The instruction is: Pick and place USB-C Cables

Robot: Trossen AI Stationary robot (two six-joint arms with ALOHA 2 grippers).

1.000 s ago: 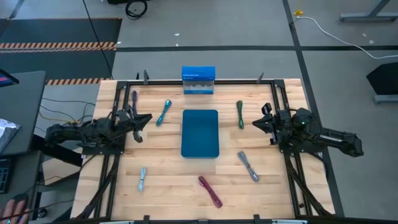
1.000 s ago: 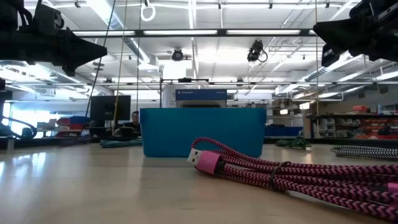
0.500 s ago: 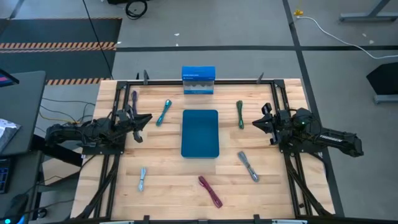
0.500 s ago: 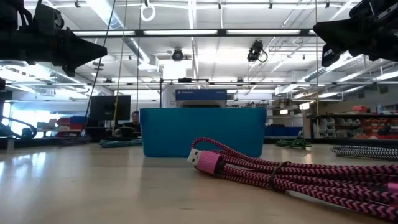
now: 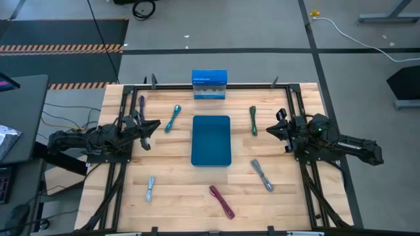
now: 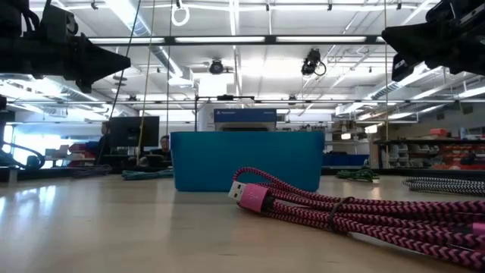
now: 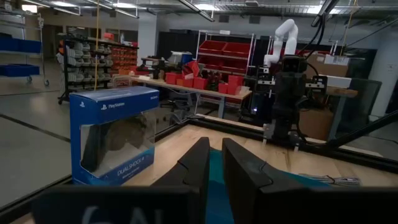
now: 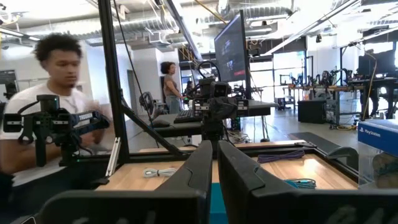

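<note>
Nothing has been picked yet, by the look of it — all six cables lie loose on the tabletop and neither gripper holds anything.

Nearest the front edge is the magenta cable, a little right of centre. Toward the front-left corner lies the pale blue cable, and the grey cable sits right of the bin's near end. The teal bin stands at the table's centre and, as far as the overhead view shows, has no cable in it. Level with the bin, the left gripper hangs over the left side and the right gripper over the right; each wrist view shows its fingers nearly together, only a thin gap between them, clamped on nothing.

Farther back, the teal cable lies left of the bin's far end and the green cable right of it. The purple cable is near the back-left corner. A blue box stands at the back edge.

So all six picks remain — presumably into the bin.
</note>
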